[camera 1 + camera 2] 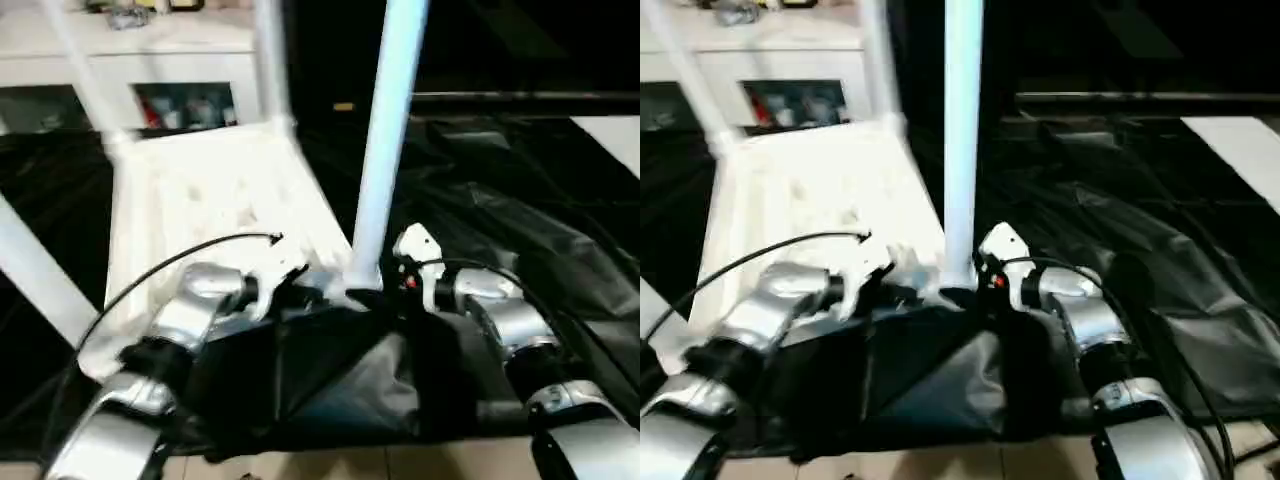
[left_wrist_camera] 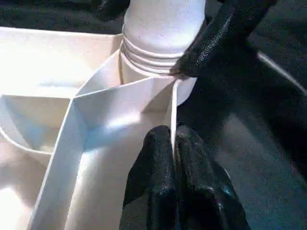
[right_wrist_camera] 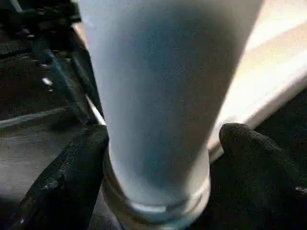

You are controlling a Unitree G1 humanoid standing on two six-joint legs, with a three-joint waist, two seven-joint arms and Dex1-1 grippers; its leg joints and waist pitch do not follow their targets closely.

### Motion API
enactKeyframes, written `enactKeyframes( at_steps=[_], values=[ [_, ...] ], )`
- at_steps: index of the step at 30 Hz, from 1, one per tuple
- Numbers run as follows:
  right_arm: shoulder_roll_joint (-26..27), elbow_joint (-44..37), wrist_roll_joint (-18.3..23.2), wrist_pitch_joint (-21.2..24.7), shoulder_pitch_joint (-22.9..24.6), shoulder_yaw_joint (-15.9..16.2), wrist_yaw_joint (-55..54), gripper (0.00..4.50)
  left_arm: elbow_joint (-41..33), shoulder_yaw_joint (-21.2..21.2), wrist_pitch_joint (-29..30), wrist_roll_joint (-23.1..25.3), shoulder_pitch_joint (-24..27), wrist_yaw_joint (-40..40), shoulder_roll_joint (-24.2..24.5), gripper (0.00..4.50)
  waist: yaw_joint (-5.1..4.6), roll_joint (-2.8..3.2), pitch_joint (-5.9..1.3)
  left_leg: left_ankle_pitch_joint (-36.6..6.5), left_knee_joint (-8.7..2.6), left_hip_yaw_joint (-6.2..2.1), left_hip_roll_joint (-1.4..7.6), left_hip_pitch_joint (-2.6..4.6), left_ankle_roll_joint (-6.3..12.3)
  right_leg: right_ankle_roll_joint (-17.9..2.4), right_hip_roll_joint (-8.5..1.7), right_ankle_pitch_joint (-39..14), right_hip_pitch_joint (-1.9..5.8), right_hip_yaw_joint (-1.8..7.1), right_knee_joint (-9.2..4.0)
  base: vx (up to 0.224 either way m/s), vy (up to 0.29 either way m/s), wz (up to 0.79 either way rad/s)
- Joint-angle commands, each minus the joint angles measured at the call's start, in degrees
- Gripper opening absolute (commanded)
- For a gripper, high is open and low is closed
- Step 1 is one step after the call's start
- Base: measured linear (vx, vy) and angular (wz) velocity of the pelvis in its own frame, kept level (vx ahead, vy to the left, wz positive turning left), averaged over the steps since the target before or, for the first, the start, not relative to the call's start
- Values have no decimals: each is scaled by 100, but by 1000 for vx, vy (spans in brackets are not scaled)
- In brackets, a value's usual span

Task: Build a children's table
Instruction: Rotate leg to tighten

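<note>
Between the right gripper's (image 3: 158,158) fingers apparently stands a leg (image 3: 163,96).

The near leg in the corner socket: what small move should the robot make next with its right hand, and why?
Probably close the right hand's fingers on the near leg. The leg stands upright with its threaded base in the corner socket of the tabletop, and the black fingers sit spread on either side of its base. The left hand, shut on the tabletop's rim, seems to steady it.
</note>
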Motion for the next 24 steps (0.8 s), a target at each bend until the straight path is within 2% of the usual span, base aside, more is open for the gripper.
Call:
enactKeyframes(
  at_steps=[1,3,4,9,15,18,20,21,23,24],
  values=[
    [-121,-224,127,39,99,92,316,396,-251,-9,-14,-346,83,-309,-85,0,-18,-91,-366,-1393,-342,4,158,67,422,-1232,-301,-1483,290,242,-315,0,0,0],
    [-119,-241,70,20,151,188,458,378,-277,-30,-35,-311,117,-302,-48,0,-11,-94,-366,-1362,-337,6,157,61,437,-1209,-305,-1455,292,250,-314,0,0,0],
    [-100,-247,57,48,180,189,520,378,-313,-27,-21,-305,144,-279,-41,0,-14,-122,-362,-1327,-334,12,148,55,453,-1208,-301,-1464,291,249,-317,0,0,0],
    [-61,-225,68,49,174,186,513,335,-365,-15,20,-310,167,-240,-49,0,-7,-122,-349,-1383,-346,4,148,64,395,-1083,-320,-1859,282,250,-356,0,0,0],
    [-46,-333,181,173,239,134,596,285,-463,12,99,-328,222,-230,-60,0,-7,-131,-358,-1268,-338,4,146,58,427,-1082,-308,-1740,285,250,-337,0,0,0],
    [-10,-368,218,234,284,99,573,280,-482,18,133,-345,243,-221,-72,0,-9,-140,-361,-1227,-333,6,142,50,438,-1094,-305,-1667,289,248,-325,0,0,0],
    [92,-357,232,342,339,14,302,276,-449,28,200,-311,243,-66,-132,0,-4,-148,-359,-1205,-332,8,142,53,449,-1092,-307,-1668,282,251,-326,0,0,0],
    [220,-62,17,294,294,-35,-365,275,-249,63,119,-172,146,336,-258,0,-19,-148,-350,-1217,-342,4,136,48,412,-1078,-310,-1727,280,250,-334,0,0,0],
    [275,93,-55,326,265,-64,-648,275,-139,95,142,-131,82,525,-330,0,-44,-157,-338,-1372,-352,-2,119,65,333,-976,-324,-2068,278,242,-384,0,0,0],
    [380,344,-175,339,221,-105,-1179,275,87,137,199,-24,-56,922,-464,0,-67,-154,-329,-1409,-353,3,113,60,314,-952,-318,-2163,265,246,-393,0,0,0]
  ],
)
